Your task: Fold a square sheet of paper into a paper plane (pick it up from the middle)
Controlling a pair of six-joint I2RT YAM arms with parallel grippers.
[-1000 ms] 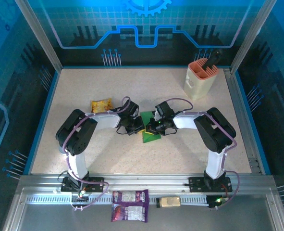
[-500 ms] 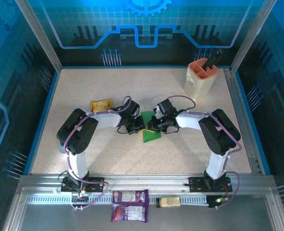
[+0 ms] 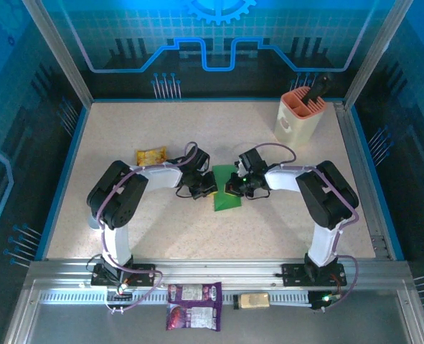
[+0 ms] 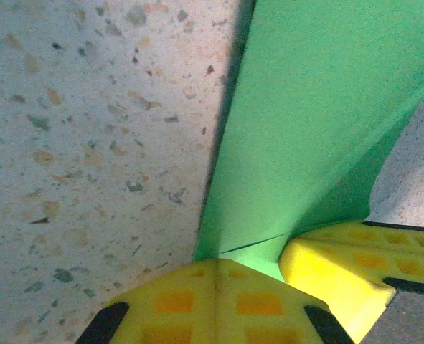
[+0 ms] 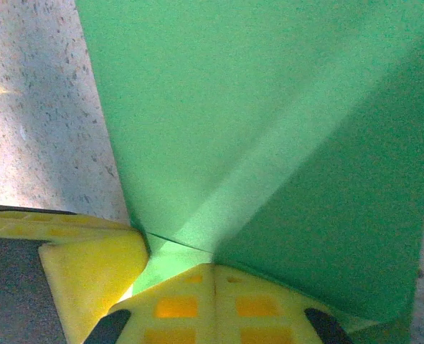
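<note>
**Early folds in, plane far from finished**

We judge the task to be in its early-to-middle stretch. The green paper (image 3: 224,192) lies near the middle of the table (image 3: 161,229), between the two arms, and from above it no longer reads as a flat square but as a narrower creased shape. In the left wrist view the paper (image 4: 319,107) rises off the tabletop in a tilted flap with a crease running into the pads. In the right wrist view the paper (image 5: 255,107) shows a diagonal fold line and a darker layer beside it. No pointed dart is visible, so we take the nose and wing folds as not yet done.

The left gripper (image 3: 206,188) and right gripper (image 3: 233,188) meet the paper from opposite sides. Both are closed, each pinching a bit of paper between its yellow pads, as seen at the left gripper (image 4: 283,251) and right gripper (image 5: 154,265).

The grippers sit close to each other, so there is little room between them. The yellow snack packet (image 3: 151,157) lies near the left arm's forearm. The peach holder (image 3: 298,118) stands well apart at the far right corner. The near half of the table offers open room.
</note>
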